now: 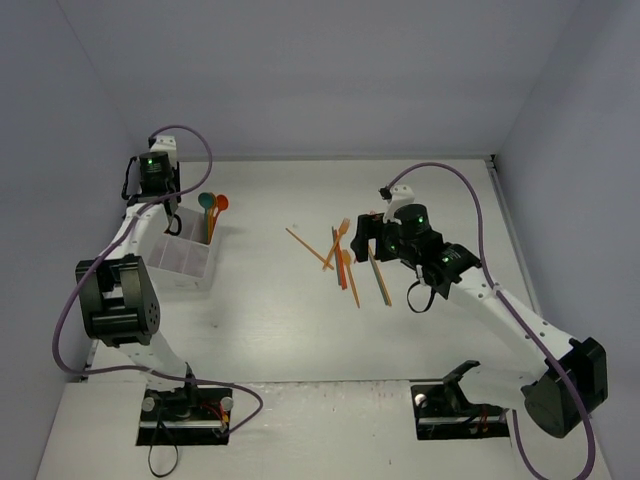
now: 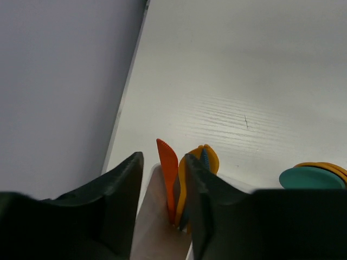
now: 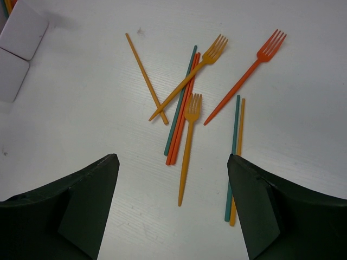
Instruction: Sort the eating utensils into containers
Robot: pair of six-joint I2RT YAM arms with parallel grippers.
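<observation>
**White table (image 1: 270, 330), utensils partly sorted**

Three forks (image 3: 187, 142) and several slim sticks (image 3: 180, 100), orange, red and teal, lie in a loose crossed heap right of the table's middle. One orange stick (image 3: 146, 78) slants along the heap's left edge. A teal and orange pair (image 3: 234, 162) lies side by side at its right.

Well apart, near the left wall, stands the white compartment box (image 1: 180, 258). It holds a teal spoon (image 1: 207, 203) and an orange spoon (image 1: 221, 204) upright at its far end. An orange knife (image 2: 167, 162) stands in another cell among yellowish utensils.

The right gripper (image 3: 172, 162) hovers over the heap, jaws spread wide and empty. The left gripper (image 2: 162, 162) sits at the box with a narrow gap between its fingers. The knife shows in that gap, and whether either finger touches it cannot be told.
</observation>
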